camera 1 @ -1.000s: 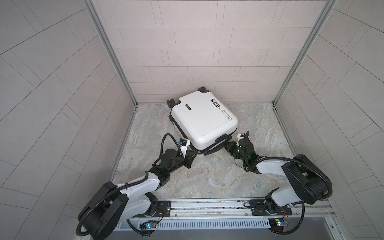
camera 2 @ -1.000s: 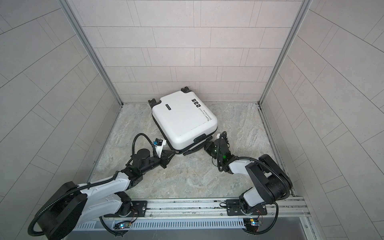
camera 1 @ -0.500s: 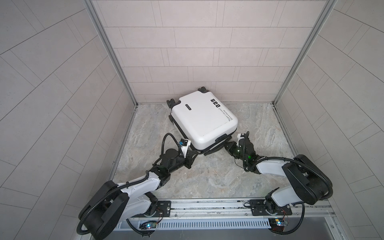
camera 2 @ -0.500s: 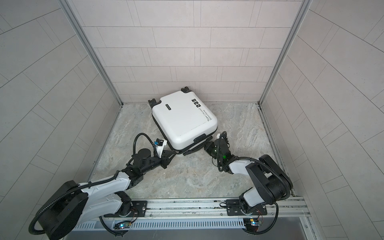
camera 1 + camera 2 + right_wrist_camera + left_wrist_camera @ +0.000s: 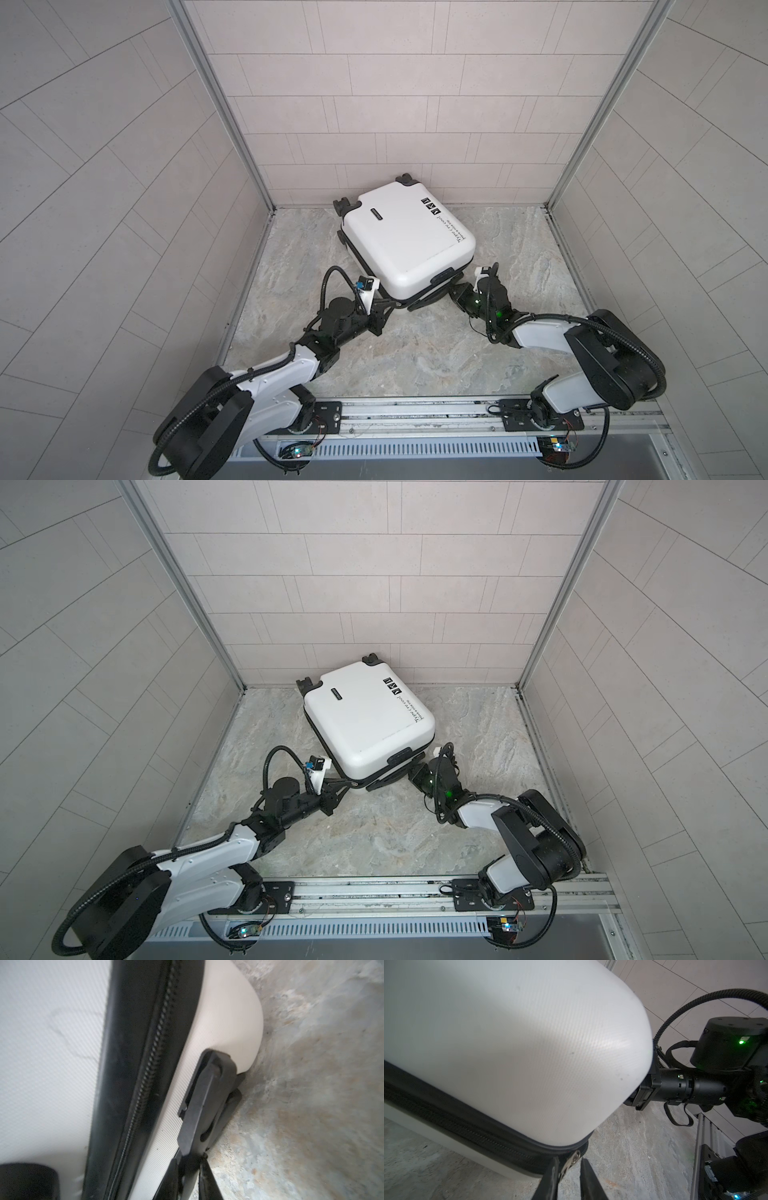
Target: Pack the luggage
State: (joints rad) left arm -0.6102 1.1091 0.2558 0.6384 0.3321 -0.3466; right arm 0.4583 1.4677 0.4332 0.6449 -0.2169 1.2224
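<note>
The luggage [image 5: 405, 239] [image 5: 365, 721] is a white hard-shell suitcase lying shut on the stone floor, wheels toward the back wall. My left gripper [image 5: 395, 305] [image 5: 569, 1169] is at its near left corner. Its jaws stand a little apart around the metal zipper pull [image 5: 572, 1162], which rests against one finger and is clear of the other. My right gripper [image 5: 451, 291] [image 5: 190, 1169] is at the near right corner, shut on the black luggage handle [image 5: 207, 1095], which lies low beside the floor. The black zipper trim [image 5: 145, 1064] runs along the shell.
Tiled walls [image 5: 124, 208] enclose the floor on the left, back and right, and the suitcase wheels [image 5: 345, 204] sit close to the back wall. The metal rail [image 5: 415, 411] carrying both arm bases runs along the front edge.
</note>
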